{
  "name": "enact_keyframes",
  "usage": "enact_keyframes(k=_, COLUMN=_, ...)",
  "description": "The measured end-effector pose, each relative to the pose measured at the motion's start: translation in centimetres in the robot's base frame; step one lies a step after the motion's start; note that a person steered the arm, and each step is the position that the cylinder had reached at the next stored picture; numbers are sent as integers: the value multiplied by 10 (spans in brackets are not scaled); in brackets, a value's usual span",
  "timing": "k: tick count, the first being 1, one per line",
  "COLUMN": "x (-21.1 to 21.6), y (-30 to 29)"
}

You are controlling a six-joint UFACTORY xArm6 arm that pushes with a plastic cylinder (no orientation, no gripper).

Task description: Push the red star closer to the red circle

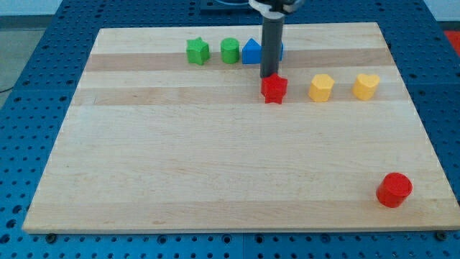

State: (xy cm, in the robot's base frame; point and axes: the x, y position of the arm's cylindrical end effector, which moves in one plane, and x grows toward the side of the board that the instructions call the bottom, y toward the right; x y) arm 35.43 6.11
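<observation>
- Right, my tip (269,76) sits at the red star's (274,88) top edge, apparently touching; the tool is a bare rod, nothing to clench.
- Red circle (394,190) is well apart, near the desk's (215,180) bottom-right corner.
- Shift the tip to the star's upper-left side, then push diagonally.
- Steer below the two yellow blocks (321,87).

My tip (269,77) touching red star (274,88) at its top edge — red circle (394,190) well apart, view's bottom right.
</observation>
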Motion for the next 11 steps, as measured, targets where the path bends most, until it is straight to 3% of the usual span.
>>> enact_keyframes(k=2, x=66, y=27)
enact_keyframes(k=3, x=84, y=20)
enact_keyframes(k=4, x=59, y=-11)
enact_keyframes(k=5, x=75, y=-20)
enact_keyframes(k=6, x=118, y=-12)
enact_keyframes(k=9, x=148, y=98)
enact_keyframes(k=11, x=172, y=115)
